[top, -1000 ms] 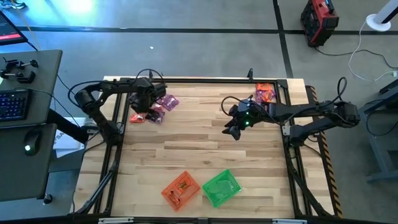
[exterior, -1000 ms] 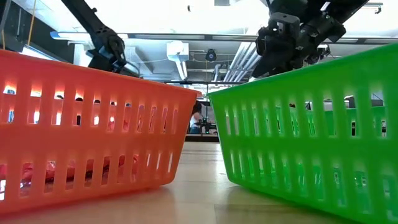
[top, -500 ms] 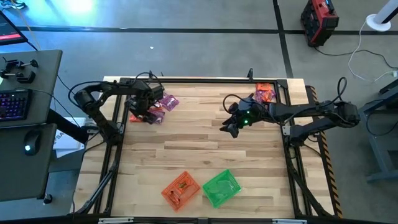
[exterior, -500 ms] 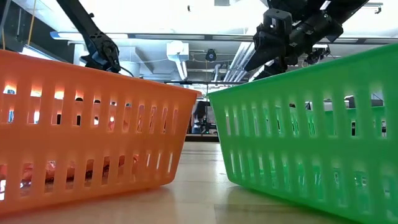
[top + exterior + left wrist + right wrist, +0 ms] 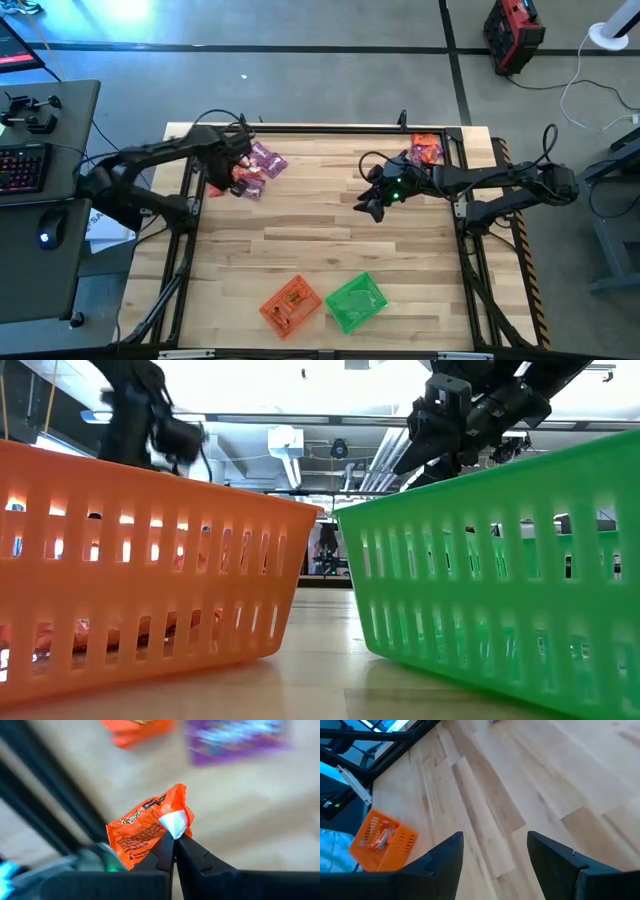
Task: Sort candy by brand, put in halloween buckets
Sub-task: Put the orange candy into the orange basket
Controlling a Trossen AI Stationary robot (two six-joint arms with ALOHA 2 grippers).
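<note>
- Holding an orange packet [image 5: 145, 831] by its corner, the left pincer [image 5: 175, 840] has its two fingers shut tight on the wrapper.
- From above, this left pincer [image 5: 228, 168] is at the far left part of the desk [image 5: 330, 240], right by a small pile of candy.
- That pile has purple packets [image 5: 266, 162] and one more orange packet [image 5: 216, 189] lying flat on the wood.
- In the left wrist view, a purple packet [image 5: 235, 737] and an orange one [image 5: 137, 729] lie on the desk behind the held one, all blurry.
- The right pincer [image 5: 372, 205] hangs over the far right part of the desk, well apart from the buckets.
- In its own view the right pincer [image 5: 495, 855] has its fingers spread wide, with nothing between them.
- More orange candy [image 5: 426, 149] sits at the far right corner of the desk, behind the right arm.
- The orange bucket [image 5: 291, 305] and the green bucket [image 5: 356, 301] stand side by side at the near edge, almost touching.
- The orange bucket [image 5: 382, 840] has some orange candy inside it.
- Seen from desk height, the orange bucket [image 5: 150, 560] is on the left and the green bucket [image 5: 500, 570] on the right, with a narrow gap between them.
</note>
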